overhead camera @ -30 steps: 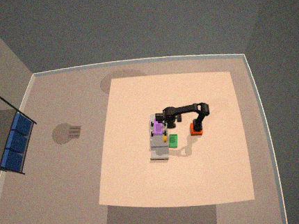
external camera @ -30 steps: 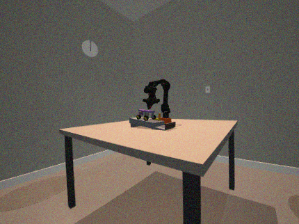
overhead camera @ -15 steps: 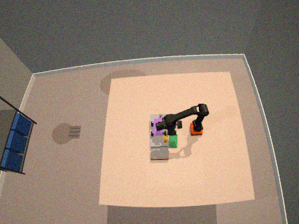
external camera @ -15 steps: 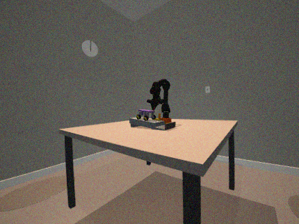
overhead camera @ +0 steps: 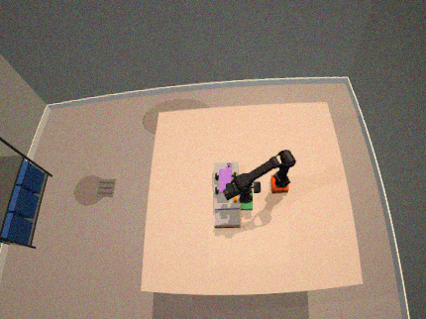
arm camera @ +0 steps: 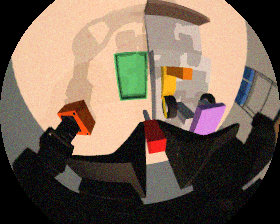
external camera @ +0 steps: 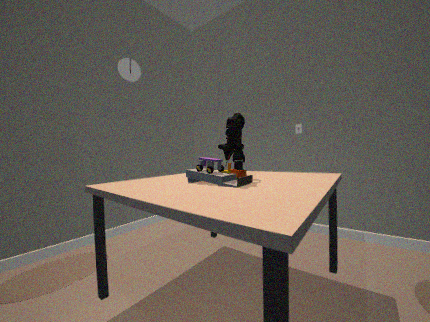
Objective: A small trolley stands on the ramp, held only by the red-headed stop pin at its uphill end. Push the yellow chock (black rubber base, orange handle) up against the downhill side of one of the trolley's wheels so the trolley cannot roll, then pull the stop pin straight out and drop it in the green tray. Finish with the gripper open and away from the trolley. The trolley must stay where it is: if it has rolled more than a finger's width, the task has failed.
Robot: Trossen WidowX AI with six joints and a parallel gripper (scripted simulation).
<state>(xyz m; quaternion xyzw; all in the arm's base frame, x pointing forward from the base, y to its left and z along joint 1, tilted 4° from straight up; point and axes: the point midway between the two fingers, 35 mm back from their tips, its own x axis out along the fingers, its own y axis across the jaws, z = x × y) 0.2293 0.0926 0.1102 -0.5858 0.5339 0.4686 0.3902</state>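
My gripper (arm camera: 149, 123) (external camera: 228, 157) is shut on the red-headed stop pin (arm camera: 156, 142), held in the air, its grey shaft pointing away from the fingers. In the wrist view the green tray (arm camera: 131, 75) (overhead camera: 247, 207) lies ahead beside the ramp, with nothing in it. The purple trolley (overhead camera: 225, 176) (external camera: 210, 159) (arm camera: 207, 118) stands on the ramp (overhead camera: 228, 220) (external camera: 204, 178) (arm camera: 167, 37), partly hidden by the gripper in the wrist view. The yellow chock (arm camera: 168, 86) with its orange handle appears up against a trolley wheel (arm camera: 170, 107) on the downhill side.
The arm's orange base (overhead camera: 279, 185) (arm camera: 80, 118) (external camera: 242, 173) stands on the table (overhead camera: 188, 256) (external camera: 210, 200), across the tray from the ramp. The ramp's lower end has a raised dark stop (arm camera: 177, 11). The arm reaches over the tray and ramp in the top view.
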